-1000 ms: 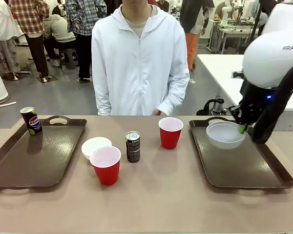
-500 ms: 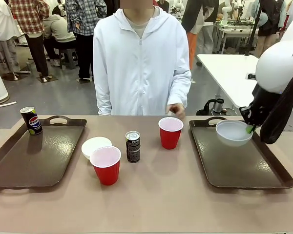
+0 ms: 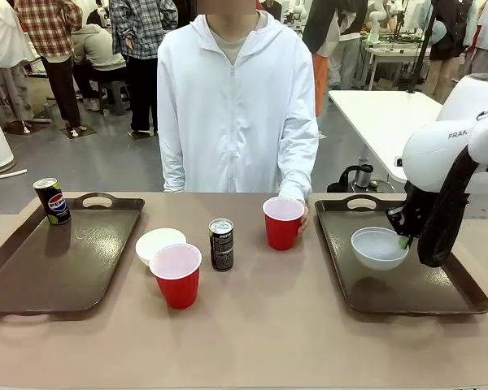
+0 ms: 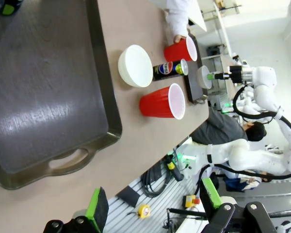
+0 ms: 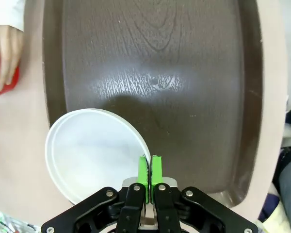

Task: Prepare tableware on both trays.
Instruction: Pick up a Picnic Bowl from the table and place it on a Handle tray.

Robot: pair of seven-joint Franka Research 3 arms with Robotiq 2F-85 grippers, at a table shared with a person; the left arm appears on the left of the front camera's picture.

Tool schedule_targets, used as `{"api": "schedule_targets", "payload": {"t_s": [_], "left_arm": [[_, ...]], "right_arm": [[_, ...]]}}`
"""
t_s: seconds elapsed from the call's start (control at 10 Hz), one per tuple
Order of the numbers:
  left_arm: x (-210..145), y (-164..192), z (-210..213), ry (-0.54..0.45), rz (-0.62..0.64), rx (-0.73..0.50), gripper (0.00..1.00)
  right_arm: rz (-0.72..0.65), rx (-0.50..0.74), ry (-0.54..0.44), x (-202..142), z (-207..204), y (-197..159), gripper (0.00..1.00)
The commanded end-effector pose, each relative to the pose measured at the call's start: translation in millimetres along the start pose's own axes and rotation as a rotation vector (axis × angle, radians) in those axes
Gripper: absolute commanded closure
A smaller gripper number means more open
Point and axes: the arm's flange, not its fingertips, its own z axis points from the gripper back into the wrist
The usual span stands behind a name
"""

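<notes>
My right gripper [image 3: 404, 240] is shut on the rim of a whitish bowl [image 3: 379, 248], holding it a little above the right brown tray [image 3: 415, 296]. In the right wrist view the green pads [image 5: 149, 170] pinch the bowl [image 5: 92, 145] edge over the tray [image 5: 184, 73]. The person's hand [image 3: 302, 215] touches the far red cup [image 3: 283, 222]. On the table between the trays stand a second bowl [image 3: 159, 242], a near red cup [image 3: 177, 275] and a dark can [image 3: 221, 244]. Another can [image 3: 52, 201] stands on the left tray [image 3: 57, 268]. My left gripper [image 4: 153, 201] is open, off that tray's [image 4: 39, 97] end.
The person in a white hoodie [image 3: 236, 106] stands at the far edge, behind the middle of the table. Bare tan tabletop [image 3: 252, 341] runs along the near side. A white table [image 3: 374, 122] stands behind the right tray.
My right gripper has lowered the bowl toward the right tray and drawn it slightly nearer. The person's hand has come down to the far red cup.
</notes>
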Motion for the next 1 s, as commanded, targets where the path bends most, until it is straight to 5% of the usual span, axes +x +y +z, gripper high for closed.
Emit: {"api": "schedule_targets", "payload": {"t_s": [0.0, 0.2, 0.4, 0.9], "left_arm": [[0.1, -0.5, 1.4, -0.006, -0.006, -0.015, 0.00], [0.1, -0.5, 1.4, -0.006, -0.006, -0.015, 0.00], [0.1, -0.5, 1.4, -0.006, -0.006, -0.015, 0.00], [0.1, -0.5, 1.4, -0.006, -0.006, -0.015, 0.00]], "right_arm": [[-0.027, -0.058, -0.031, -6.2, 0.3, 4.1, 1.00], [-0.026, -0.134, 0.043, -68.4, 40.4, 4.7, 1.00], [0.106, -0.135, 0.237, -131.5, 73.2, -8.8, 1.00], [0.071, -0.107, 0.216, -130.1, 76.9, -13.6, 1.00]]}}
